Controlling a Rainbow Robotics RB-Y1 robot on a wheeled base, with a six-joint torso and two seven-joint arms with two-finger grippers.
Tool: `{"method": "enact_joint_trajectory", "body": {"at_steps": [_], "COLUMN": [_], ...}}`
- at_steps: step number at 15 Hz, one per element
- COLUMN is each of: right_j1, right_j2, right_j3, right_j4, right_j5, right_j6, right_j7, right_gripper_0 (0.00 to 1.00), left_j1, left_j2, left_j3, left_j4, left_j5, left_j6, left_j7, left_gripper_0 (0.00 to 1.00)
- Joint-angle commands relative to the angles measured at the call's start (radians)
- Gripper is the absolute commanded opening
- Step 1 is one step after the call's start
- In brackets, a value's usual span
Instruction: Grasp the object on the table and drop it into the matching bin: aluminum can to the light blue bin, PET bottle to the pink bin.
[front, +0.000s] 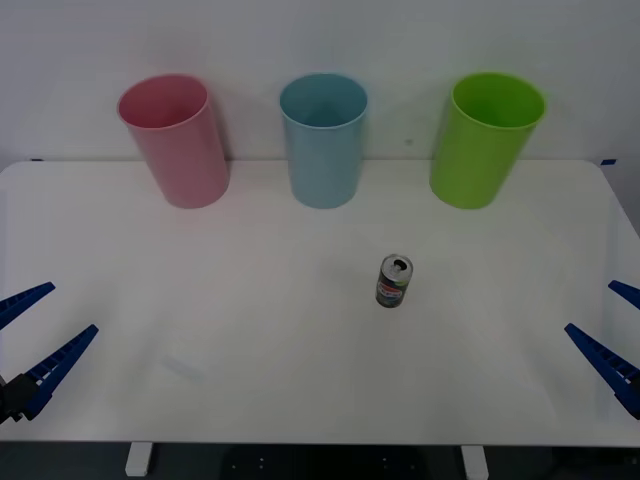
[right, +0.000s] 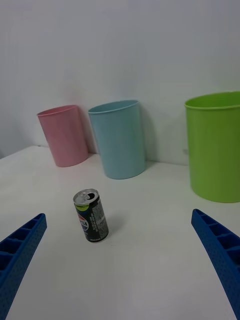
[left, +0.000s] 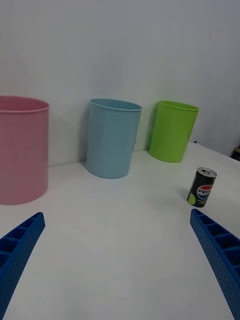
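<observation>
Aluminum can (front: 394, 281) stands upright right of centre on the white tabletop (front: 250, 330), below the light blue bin (front: 323, 140), with the pink bin (front: 174, 140) upper left and a lime green bin (front: 485, 140) upper right. Left pincer (front: 35, 335) and right pincer (front: 612, 330) sit wide open at the lower corners, holding nothing.

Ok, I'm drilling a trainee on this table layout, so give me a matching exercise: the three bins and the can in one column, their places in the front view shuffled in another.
Things:
1. pink bin
2. blue bin
3. green bin
4. can

Places:
A. back row, robot's right
B. upright, nearer than the bins
C. back row, robot's left
D. back row, middle

Pairs: 1-C, 2-D, 3-A, 4-B
</observation>
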Motion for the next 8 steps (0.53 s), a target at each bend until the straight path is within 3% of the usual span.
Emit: {"method": "enact_joint_trajectory", "body": {"at_steps": [1, 3, 8], "right_j1": [0.0, 0.021, 0.088], "right_j2": [0.0, 0.01, -0.04], "right_j3": [0.0, -0.001, 0.024], "right_j4": [0.0, 0.0, -0.025], "right_j5": [0.0, -0.009, -0.067], "right_j6": [0.0, -0.005, -0.001], "right_j7": [0.0, 0.002, 0.012], "right_gripper_0": [1.0, 1.0, 1.0], "left_j1": [0.0, 0.0, 0.0], "left_j2": [0.0, 0.0, 0.0], "left_j3": [0.0, 0.0, 0.0], "left_j4": [0.0, 0.0, 0.0], "left_j5": [0.0, 0.0, 0.0], "left_j6": [0.0, 0.0, 0.0], "left_j7": [0.0, 0.0, 0.0], "left_gripper_0": [1.0, 1.0, 1.0]}}
